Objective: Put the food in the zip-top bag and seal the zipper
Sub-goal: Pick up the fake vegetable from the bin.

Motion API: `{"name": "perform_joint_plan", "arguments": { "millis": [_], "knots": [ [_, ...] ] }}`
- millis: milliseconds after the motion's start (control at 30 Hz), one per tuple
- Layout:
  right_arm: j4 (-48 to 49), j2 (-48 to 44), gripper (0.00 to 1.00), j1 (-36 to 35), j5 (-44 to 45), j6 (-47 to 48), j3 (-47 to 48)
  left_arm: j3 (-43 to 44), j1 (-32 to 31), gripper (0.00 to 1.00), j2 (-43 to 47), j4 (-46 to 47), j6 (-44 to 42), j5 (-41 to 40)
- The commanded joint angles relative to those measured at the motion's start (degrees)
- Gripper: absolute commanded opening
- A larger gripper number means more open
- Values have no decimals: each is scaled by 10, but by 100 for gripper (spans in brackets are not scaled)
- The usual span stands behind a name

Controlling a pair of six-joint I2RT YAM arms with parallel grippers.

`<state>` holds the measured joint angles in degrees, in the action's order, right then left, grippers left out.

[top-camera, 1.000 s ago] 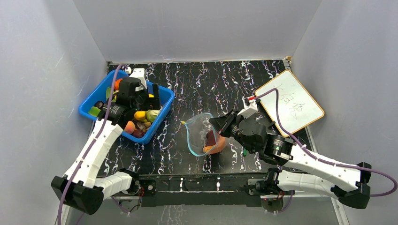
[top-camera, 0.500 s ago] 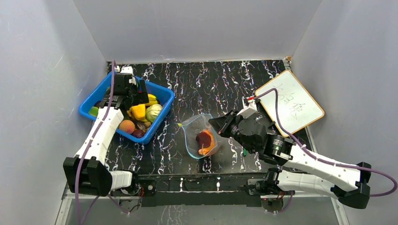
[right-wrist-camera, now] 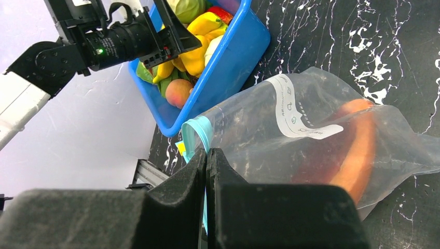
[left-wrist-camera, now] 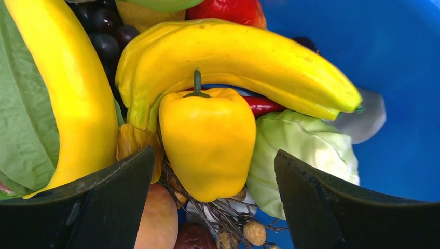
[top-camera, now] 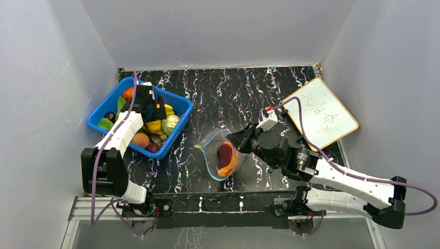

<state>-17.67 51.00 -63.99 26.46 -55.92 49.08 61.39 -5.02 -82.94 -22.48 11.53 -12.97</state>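
Left wrist shows the left claw (left-wrist-camera: 212,158) spread astride a yellow pepper (left-wrist-camera: 207,137) in the blue bin (left-wrist-camera: 404,52), probably light, slick plastic best pinched across its shoulders, while the right claw (right-wrist-camera: 206,155) clamps the rim of the zip-top bag (right-wrist-camera: 311,104) on the worktop (right-wrist-camera: 363,36).

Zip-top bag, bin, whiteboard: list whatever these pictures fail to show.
- Zip-top bag, right wrist view: crinkled plastic blurs the orange-red pieces inside; their kind is unclear.
- Blue bin, left wrist view: the banana and yellow pepper cover the food beneath; the left pincer's fingers block the lower corners.
- Whiteboard, top view: writing too small to read.
- Zipper, right wrist view: the right pincer hides its lower run.
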Motion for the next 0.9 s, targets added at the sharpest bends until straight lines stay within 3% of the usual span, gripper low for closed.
{"name": "perform_joint_plan", "arguments": {
  "millis": [0, 433, 567, 867],
  "knots": [
    [43, -1, 0, 1, -3, -7, 24, -12, 10, 83, -5, 24, -4, -10],
    [43, 21, 0, 0, -13, 3, 43, -19, 14, 70, -39, 29, -15, 7],
    [48, 19, 0, 0, -20, -7, 37, -16, 14, 57, -38, 22, -22, 16],
    [41, 5, 0, 0, -9, -21, 30, -6, 14, 47, -7, 5, -23, 28]
  ]
}}
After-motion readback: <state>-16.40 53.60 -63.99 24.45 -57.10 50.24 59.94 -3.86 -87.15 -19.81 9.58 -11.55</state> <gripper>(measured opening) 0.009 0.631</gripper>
